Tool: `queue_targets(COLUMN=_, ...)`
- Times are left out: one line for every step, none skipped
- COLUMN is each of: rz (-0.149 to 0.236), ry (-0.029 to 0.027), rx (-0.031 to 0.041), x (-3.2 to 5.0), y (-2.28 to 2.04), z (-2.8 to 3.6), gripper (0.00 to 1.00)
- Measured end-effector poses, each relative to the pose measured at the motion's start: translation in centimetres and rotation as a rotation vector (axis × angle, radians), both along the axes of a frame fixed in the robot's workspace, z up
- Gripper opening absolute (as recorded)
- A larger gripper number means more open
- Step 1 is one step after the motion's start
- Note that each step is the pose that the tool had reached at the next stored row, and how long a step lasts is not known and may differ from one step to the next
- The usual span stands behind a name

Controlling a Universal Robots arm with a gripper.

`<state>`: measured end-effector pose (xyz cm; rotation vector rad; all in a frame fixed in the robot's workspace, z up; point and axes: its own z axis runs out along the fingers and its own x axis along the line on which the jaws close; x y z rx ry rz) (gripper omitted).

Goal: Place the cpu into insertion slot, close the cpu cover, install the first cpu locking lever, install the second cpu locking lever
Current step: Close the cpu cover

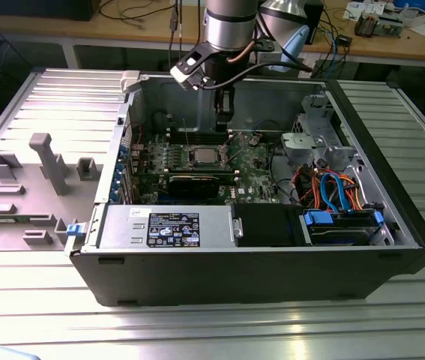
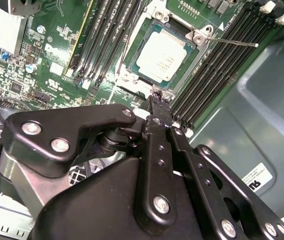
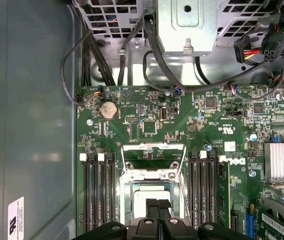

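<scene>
The cpu (image 2: 162, 57) is showing a dull silver-grey metal top. The circuit board (image 2: 56, 45) is shining smooth, glossy green. The cpu cover (image 3: 154, 147) is gleaming as bare silvery metal. The end effector (image 2: 157, 97) is looking matt black, with bright metal screws (image 2: 162, 204). The ribbed metal worktop (image 1: 197, 330) is reflecting light.

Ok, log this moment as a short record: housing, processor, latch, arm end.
housing: computer case, open, motherboard exposed
processor: cpu lies in the insertion slot, metal top showing
latch: locking lever juts out from the slot's corner over the memory slots
arm end: tool shut, tips close above the slot's edge
</scene>
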<state>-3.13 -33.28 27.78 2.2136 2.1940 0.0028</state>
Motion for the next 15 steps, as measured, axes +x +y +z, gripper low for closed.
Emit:
queue_targets(rz=0.0, ry=0.0, rx=0.0, x=0.03, y=0.0, z=0.0, gripper=0.11)
queue_targets(rz=0.0, ry=0.0, rx=0.0, x=0.06, y=0.0, z=0.0, gripper=0.11)
queue_targets(rz=0.0, ry=0.0, rx=0.0, x=0.09, y=0.0, z=0.0, gripper=0.11)
queue_targets(rz=0.0, ry=0.0, rx=0.0, x=0.13, y=0.0, z=0.0, gripper=0.11)
queue_targets(rz=0.0, ry=0.0, rx=0.0, x=0.17, y=0.0, z=0.0, gripper=0.11)
queue_targets(rz=0.0, ry=0.0, rx=0.0, x=0.19, y=0.0, z=0.0, gripper=0.11)
queue_targets(rz=0.0, ry=0.0, rx=0.0, x=0.23, y=0.0, z=0.0, gripper=0.11)
queue_targets(rz=0.0, ry=0.0, rx=0.0, x=0.24, y=0.0, z=0.0, gripper=0.11)
queue_targets(rz=0.0, ry=-0.0001, rx=0.0, x=0.24, y=0.0, z=0.0, gripper=0.11)
queue_targets(rz=0.0, ry=0.0, rx=0.0, x=0.24, y=0.0, z=0.0, gripper=0.11)
queue_targets(rz=0.0, ry=0.0, rx=0.0001, x=0.25, y=0.0, z=0.0, gripper=0.11)
queue_targets(rz=0.0, ry=-0.0001, rx=0.0, x=0.26, y=0.0, z=0.0, gripper=0.11)
queue_targets(rz=0.0, ry=0.0, rx=0.0, x=0.26, y=0.0, z=0.0, gripper=0.11)
queue_targets(rz=0.0, ry=0.0001, rx=0.0, x=0.27, y=0.0, z=0.0, gripper=0.11)
queue_targets(rz=0.0, ry=0.0, rx=0.0001, x=0.29, y=0.0, z=0.0, gripper=0.11)
